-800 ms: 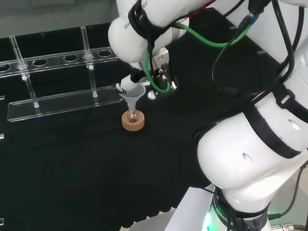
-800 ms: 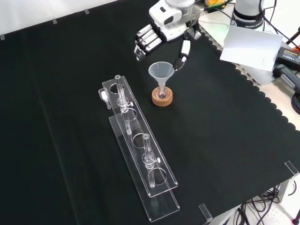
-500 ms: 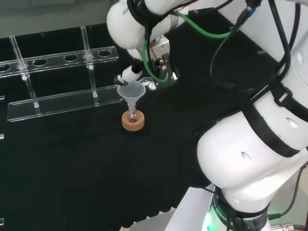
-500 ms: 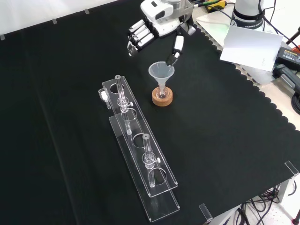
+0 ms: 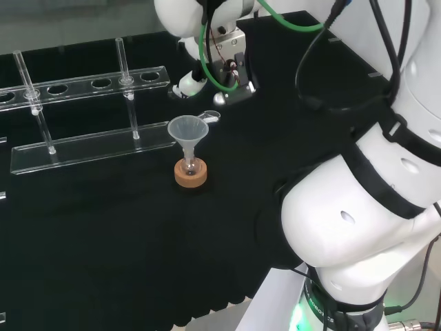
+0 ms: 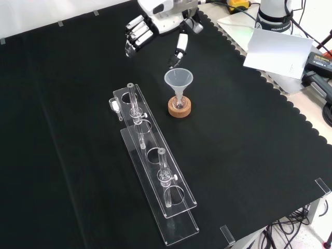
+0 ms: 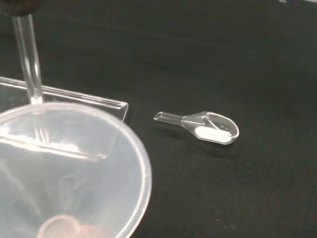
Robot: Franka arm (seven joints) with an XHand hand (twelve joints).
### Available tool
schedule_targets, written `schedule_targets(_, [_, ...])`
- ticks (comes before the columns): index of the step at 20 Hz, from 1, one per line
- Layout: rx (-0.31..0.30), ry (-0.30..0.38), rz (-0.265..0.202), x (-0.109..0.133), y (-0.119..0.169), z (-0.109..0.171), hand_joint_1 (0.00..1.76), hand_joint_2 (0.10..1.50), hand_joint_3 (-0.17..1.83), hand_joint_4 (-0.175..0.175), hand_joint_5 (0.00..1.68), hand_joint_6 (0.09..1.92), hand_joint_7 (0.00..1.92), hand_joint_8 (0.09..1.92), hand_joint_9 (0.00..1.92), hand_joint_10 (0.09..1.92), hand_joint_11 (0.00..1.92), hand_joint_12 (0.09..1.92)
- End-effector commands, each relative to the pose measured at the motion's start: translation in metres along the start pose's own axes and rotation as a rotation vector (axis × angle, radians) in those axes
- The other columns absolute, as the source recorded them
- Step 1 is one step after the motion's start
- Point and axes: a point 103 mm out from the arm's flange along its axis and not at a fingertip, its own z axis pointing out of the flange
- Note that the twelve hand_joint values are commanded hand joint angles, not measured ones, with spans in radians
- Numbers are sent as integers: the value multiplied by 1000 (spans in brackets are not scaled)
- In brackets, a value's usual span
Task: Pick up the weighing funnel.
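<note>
Black cloth [image 6: 62, 155] beneath weighing funnel [image 7: 210, 127], fingers [image 6: 136, 32] relaxed

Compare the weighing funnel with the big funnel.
The weighing funnel lies flat on the cloth; the funnel stands mouth up in a flask on a cork ring. The weighing funnel is a small scoop with white material inside; the funnel is a larger cone. Both are clear.

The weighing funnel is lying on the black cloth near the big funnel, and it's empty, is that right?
Not empty. The wrist view shows a white patch, likely powder, inside the weighing funnel. The rest holds: it lies on the black cloth near the funnel.
</note>
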Motion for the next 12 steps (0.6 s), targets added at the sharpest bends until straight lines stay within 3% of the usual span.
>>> schedule_targets(1, [60, 24, 19, -25, 22, 7, 653, 676, 378, -43, 484, 87, 308, 675, 442, 637, 208, 1357])
schedule_targets(9, [117, 34, 21, -44, 47, 27, 678, 674, 385, -43, 512, 87, 352, 673, 490, 621, 241, 1345])
schedule_targets(12, [163, 30, 14, -46, 58, 38, 677, 667, 387, -44, 499, 87, 351, 667, 499, 608, 247, 1337])
